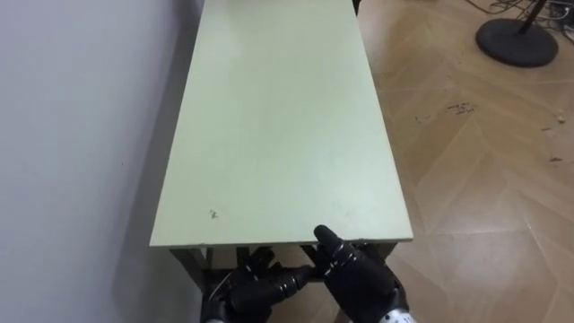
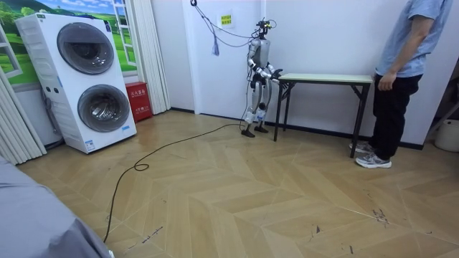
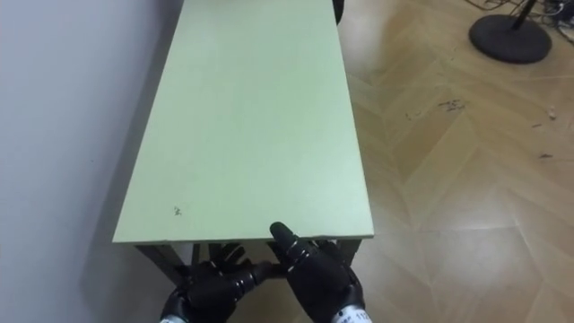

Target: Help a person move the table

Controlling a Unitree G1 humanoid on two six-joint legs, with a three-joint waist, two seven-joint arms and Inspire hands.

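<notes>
Left robot hand (image 1: 251, 292) sits low, just under the near short edge of the pale green rectangular tabletop (image 1: 278, 135), fingers loosely spread, holding nothing. Right robot hand (image 1: 359, 278) beside it, raised against that edge; grip cannot be told. Person (image 2: 401, 72) stands at the far end.

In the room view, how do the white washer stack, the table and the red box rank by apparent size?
Largest: white washer stack, though it stands nearer the camera.
Middle: table.
Smallest: red box, clearly.
</notes>
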